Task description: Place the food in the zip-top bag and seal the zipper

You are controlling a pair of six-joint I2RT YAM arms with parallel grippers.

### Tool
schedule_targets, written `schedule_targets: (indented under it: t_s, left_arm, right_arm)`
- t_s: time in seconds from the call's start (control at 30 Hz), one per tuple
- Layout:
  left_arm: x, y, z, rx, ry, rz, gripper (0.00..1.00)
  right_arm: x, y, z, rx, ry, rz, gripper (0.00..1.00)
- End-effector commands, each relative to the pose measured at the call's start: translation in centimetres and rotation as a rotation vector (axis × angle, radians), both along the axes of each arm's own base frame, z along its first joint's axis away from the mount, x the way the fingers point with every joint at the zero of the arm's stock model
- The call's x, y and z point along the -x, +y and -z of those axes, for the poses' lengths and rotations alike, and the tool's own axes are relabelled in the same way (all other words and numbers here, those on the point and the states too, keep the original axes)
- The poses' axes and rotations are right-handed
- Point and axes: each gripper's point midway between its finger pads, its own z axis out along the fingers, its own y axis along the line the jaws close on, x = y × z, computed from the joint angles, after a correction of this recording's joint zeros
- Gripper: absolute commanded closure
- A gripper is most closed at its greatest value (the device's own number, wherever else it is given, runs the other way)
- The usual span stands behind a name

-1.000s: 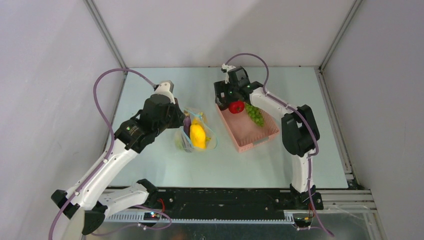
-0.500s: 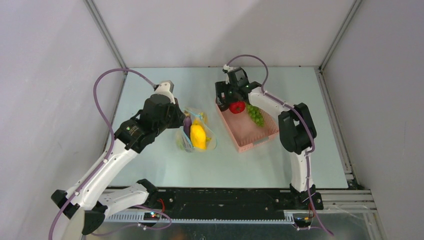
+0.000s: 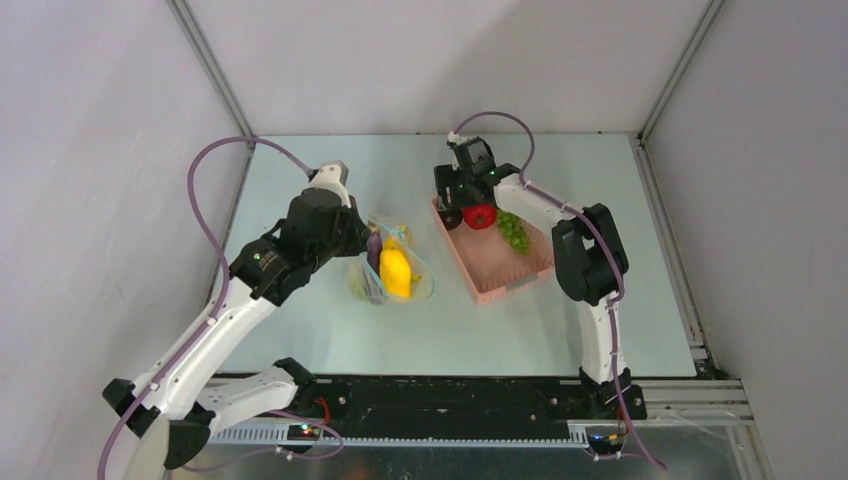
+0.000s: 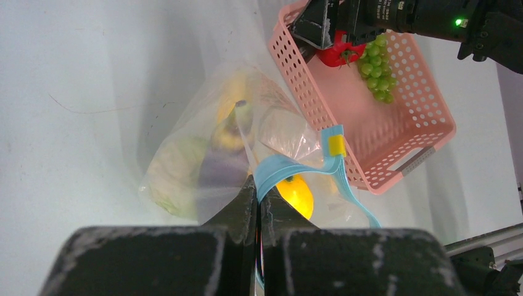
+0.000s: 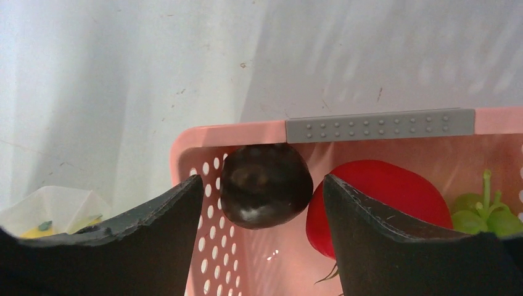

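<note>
Zipper [image 4: 290, 168] pinched by left gripper [image 4: 258, 197]; dark round fruit [image 5: 265, 194] in far-left corner of pink basket [image 5: 203, 139] straddled by right gripper [image 5: 262, 182], jaws spread.

Left arm [image 3: 215, 325] reaches forward, well left of the pink basket [image 3: 500, 292]; left gripper [image 4: 258, 188] pinched tight on the zipper [image 4: 290, 166]. Right arm [image 3: 585, 250] bends over the basket's far-left corner, right gripper [image 5: 262, 185] spread, fingers straddling a dark round piece [image 5: 266, 176].

Table [image 3: 480, 340] holds 2 things (bag [image 3: 402, 276], pink basket [image 3: 510, 290]).
</note>
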Motion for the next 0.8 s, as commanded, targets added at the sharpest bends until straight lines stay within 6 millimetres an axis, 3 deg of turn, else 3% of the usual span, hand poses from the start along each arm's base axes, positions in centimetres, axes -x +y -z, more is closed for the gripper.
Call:
schedule_targets:
  t_s: [0.0, 0.4, 0.77]
  left_arm:
    - [-0.8, -0.3, -1.8, 0.039, -0.054, -0.007, 0.98]
    - [-0.9, -0.4, -1.5, 0.036, -0.047, -0.005, 0.98]
    - [-0.9, -0.4, -1.4, 0.033, -0.044, -0.007, 0.98]
  right_arm:
    - [-0.1, -1.0, 1.0, 0.110, -0.002, 0.008, 0.25]
    - [1.0, -2.9, 4.0, 0.271, 0.089, 0.008, 0.28]
    - [3.2, -2.0, 6.3, 0.232, 0.224, 0.012, 0.30]
